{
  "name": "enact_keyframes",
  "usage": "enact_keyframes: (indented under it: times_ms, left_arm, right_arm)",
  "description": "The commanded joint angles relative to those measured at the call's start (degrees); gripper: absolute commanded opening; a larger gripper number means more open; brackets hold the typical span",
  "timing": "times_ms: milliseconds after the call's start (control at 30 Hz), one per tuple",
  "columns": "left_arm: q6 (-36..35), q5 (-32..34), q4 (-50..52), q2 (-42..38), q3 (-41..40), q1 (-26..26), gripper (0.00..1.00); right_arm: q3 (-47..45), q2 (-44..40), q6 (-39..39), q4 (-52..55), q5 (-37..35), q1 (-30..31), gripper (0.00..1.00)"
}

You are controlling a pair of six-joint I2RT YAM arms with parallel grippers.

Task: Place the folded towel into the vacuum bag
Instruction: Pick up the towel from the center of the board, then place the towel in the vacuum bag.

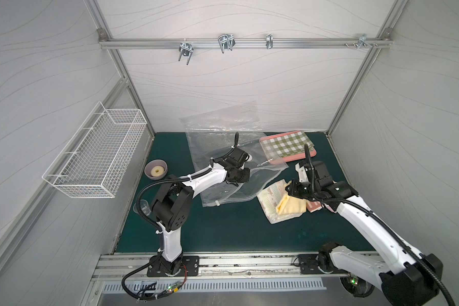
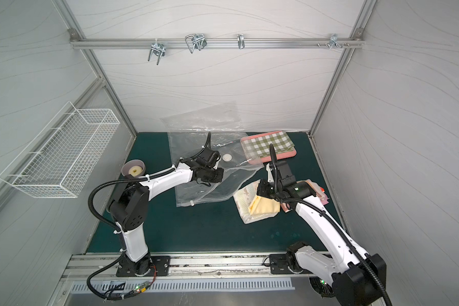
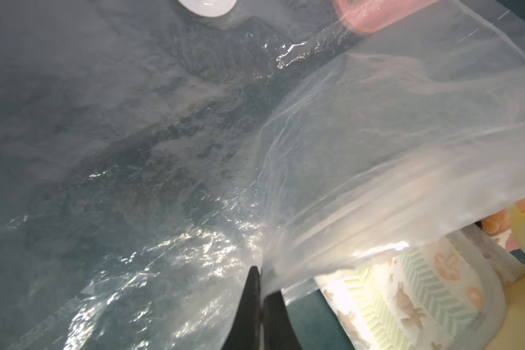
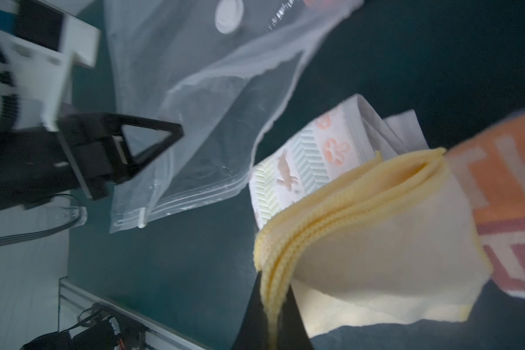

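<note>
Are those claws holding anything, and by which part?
The left gripper pinches the top layer of the vacuum bag near its mouth; the right gripper pinches the yellow towel by its layered edge.

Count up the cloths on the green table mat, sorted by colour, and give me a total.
Yellow folded towel, pinched in the right pincer: 1
White folded towel with animal print: 1
Orange-red towel with white lettering: 1
Green-and-white checked cloth on the pink tray: 1
Total: 4 in view; the right arm may hide more.
</note>
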State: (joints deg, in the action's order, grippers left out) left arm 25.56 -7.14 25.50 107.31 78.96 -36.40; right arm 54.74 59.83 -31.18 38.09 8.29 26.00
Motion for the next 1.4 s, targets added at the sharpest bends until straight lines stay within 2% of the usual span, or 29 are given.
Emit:
enact_keyframes:
  times_ms: [0,133,267,567,633,700,833,933,1100,1233,1367]
  left_arm:
    - [0.4,-2.7,-0.4,2.0,3.4,0.5,0.0]
    - [1.2,-4.4,0.9,3.5,5.4,0.7,0.0]
    - [2.5,-7.2,1.0,4.2,6.8,1.4,0.0]
    - [7.9,-17.0,-0.7,3.5,7.6,4.6,0.0]
    - [8.2,-15.6,1.5,2.7,7.8,5.2,0.0]
    - [7.9,-18.1,0.8,1.6,6.5,6.1,0.0]
    - [11.5,-20.9,-4.0,-1.8,2.2,7.4,0.0]
    - [9.5,-21.6,-5.6,-4.0,1.3,7.4,0.0]
    - [6.0,-26.4,-6.1,-6.2,0.8,6.9,0.0]
    - [3.6,-24.1,-3.5,-5.7,0.5,5.4,0.0]
    - [4.5,-23.5,-3.8,-3.6,0.2,4.8,0.0]
  right_arm:
    - [4.3,1.0,2.7,-1.0,3.4,0.7,0.0]
    - [6.3,2.6,2.6,-4.2,5.3,2.6,0.01]
    - [5.4,7.7,0.5,-9.8,5.2,6.5,0.01]
    - [5.7,27.9,-8.0,-27.1,6.5,9.9,0.01]
    - [6.2,30.8,-8.9,-30.0,5.3,9.4,0.02]
    - [6.5,32.9,-10.6,-31.9,4.6,7.8,0.02]
    - [6.8,36.8,-14.0,-35.7,6.4,4.1,0.03]
    - [7.0,39.4,-16.0,-37.4,7.8,1.9,0.03]
    - [6.4,41.9,-21.0,-41.8,8.9,-0.5,0.04]
    - [5.3,42.5,-27.1,-50.2,11.7,-2.3,0.07]
    - [7.2,45.1,-30.8,-57.4,15.9,-2.4,0.08]
